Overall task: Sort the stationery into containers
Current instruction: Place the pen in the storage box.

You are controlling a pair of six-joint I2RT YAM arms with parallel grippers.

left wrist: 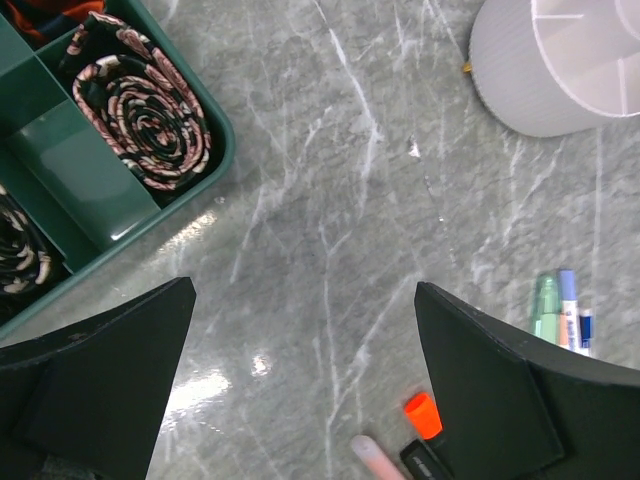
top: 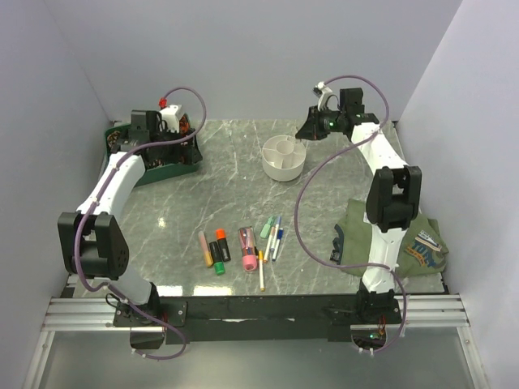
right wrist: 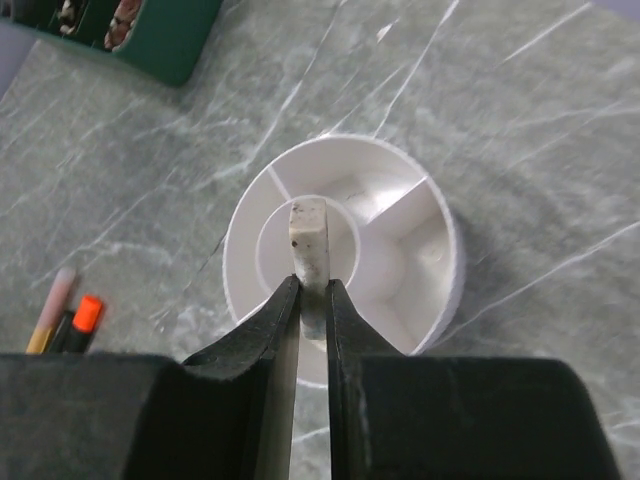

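- Right gripper (right wrist: 312, 300): clamped on a white eraser-like block (right wrist: 308, 235), above the white compartment bowl (right wrist: 445, 270).
- Best handling: centre over one compartment, lower, then release.
- Left gripper (left wrist: 305, 340): spread, empty.
- Pens (top: 243, 243): well apart from bowl.

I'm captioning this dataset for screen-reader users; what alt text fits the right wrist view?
The right gripper is shut on a small whitish block, held in line with the central cup of the white bowl on a grey marbled table. An orange-capped marker lies lower left; a dark green tray sits top left.
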